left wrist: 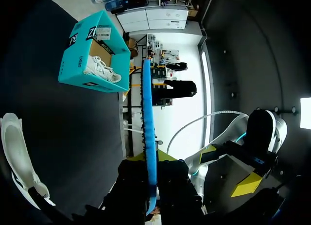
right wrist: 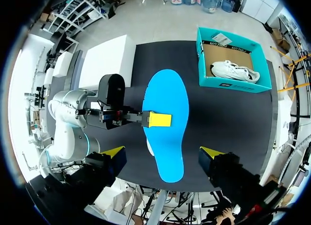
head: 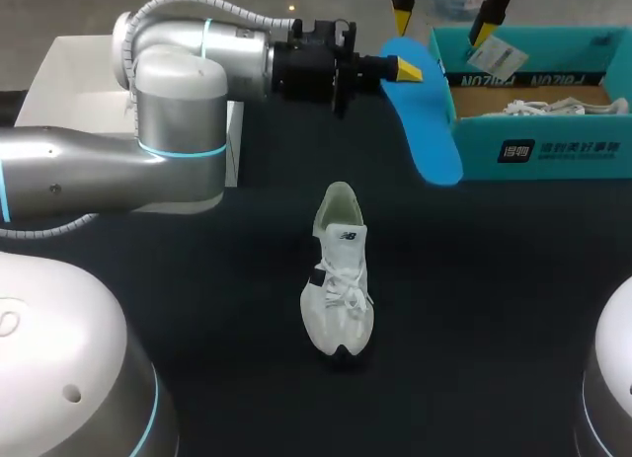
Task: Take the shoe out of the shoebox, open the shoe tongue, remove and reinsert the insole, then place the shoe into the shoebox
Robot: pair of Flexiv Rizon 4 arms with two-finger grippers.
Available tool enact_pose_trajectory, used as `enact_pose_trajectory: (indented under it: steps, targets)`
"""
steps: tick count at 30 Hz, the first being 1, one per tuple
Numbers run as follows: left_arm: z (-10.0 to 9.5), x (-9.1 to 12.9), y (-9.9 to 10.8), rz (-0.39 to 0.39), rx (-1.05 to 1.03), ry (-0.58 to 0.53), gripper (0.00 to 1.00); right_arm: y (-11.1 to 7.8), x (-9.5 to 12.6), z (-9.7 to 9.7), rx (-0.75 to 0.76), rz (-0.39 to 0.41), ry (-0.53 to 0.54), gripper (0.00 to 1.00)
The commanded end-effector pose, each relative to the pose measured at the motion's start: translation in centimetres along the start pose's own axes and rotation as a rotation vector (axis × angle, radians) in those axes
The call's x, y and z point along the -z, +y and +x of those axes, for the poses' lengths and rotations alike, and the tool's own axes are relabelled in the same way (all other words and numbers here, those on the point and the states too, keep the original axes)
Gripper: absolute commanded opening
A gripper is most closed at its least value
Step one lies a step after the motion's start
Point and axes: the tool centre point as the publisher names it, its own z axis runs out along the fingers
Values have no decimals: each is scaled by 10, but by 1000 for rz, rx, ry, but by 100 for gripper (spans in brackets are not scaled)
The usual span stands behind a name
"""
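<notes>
My left gripper is shut on a blue insole, held in the air beside the teal shoebox. In the left wrist view the insole stands edge-on between my own fingers. A white shoe lies on the dark table, its toe toward me. Another white shoe rests in the box. My right gripper hangs open high above the insole and looks straight down on it, with nothing between its tips. The table shoe peeks out under the insole.
A white box stands at the back left of the table, behind my left arm. The shoebox sits at the back right. My right gripper shows beside the insole in the left wrist view.
</notes>
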Motion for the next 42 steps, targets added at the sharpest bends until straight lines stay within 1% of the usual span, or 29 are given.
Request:
enact_pose_trajectory:
  steps: [1, 3, 4, 7, 9, 11, 15, 16, 19, 25, 26, 27, 31, 37, 40, 42]
  targets:
    - [-4, 9, 0, 13, 0, 2, 0, 1, -4, -5, 22, -21, 131, 100]
    - [-5, 15, -1, 30, -4, 10, 0, -2, -9, -14, 79, -119, 357, 100]
    - [-4, 18, -2, 36, -10, 19, 0, -4, -11, -16, 98, -160, 436, 100]
    - [-4, 25, -4, 43, -21, 26, 0, -9, -14, -24, 131, -230, 532, 100]
    - [-3, 30, -6, 38, -24, 33, 0, -11, -15, -27, 155, -252, 569, 100]
    - [-2, 33, -7, 28, -32, 41, 0, -14, -15, -30, 182, -284, 654, 100]
    - [1, 36, -9, 11, -39, 58, 0, -16, -18, -35, 231, -313, 752, 100]
    - [1, 36, -9, 7, -37, 63, 0, -17, -19, -35, 246, -324, 801, 100]
    - [2, 35, -9, -3, -33, 73, 0, -18, -21, -37, 270, -351, 885, 100]
    - [3, 34, -8, -23, -4, 102, 0, -19, -26, -37, 288, -395, 937, 100]
    - [3, 34, -8, -24, -3, 103, 0, -18, -27, -38, 273, -401, 935, 100]
    - [3, 34, -8, -25, -3, 103, 0, -17, -28, -38, 250, -369, 887, 100]
    - [4, 34, -6, -31, -6, 95, 0, -17, -28, -38, 250, -369, 887, 100]
    - [7, 34, 2, -61, -20, 90, 0, -17, -28, -38, 250, -369, 887, 100]
    - [11, 38, 3, -64, -28, 94, 0, -15, -45, -41, 226, -380, 1026, 100]
    - [14, 41, 3, -67, -29, 97, 0, -16, -52, -44, 205, -395, 1072, 100]
